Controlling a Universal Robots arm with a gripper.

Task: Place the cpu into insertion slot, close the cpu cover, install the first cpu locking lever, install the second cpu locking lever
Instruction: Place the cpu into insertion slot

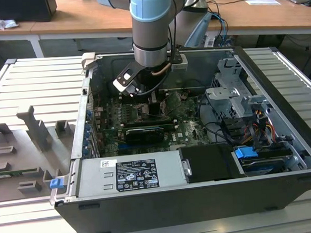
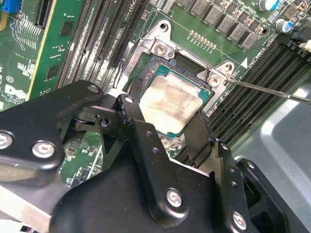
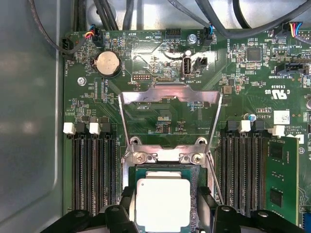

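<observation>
In the exterior view the grey and pale blue robot arm (image 1: 151, 27) reaches down into the open black computer case (image 1: 282, 114). Its wrist is at about eleven o'clock from the case's middle, the silver power supply box (image 1: 130, 173) between seven and eight o'clock and the grey metal drive cage (image 1: 233, 98) at three. In both wrist views the black two-fingered gripper (image 2: 163, 112) straddles the cpu (image 2: 172, 102), a small thin square chip with a dull grey metal top. Its fingers (image 2: 133, 121) are open over two opposite edges, so it is not clamped on the chip. The cpu lies level in the socket on the green motherboard (image 3: 160, 63); I cannot tell whether it is fully seated. The cpu cover (image 3: 170, 94), a square silvery metal frame with a big window, is swung open beyond its hinge. A thin steel locking lever (image 2: 272, 91) stands free beside the socket. The chip is likely light, stiff and smooth-topped but delicate underneath, so the bare opposite edges are the safe hold.
</observation>
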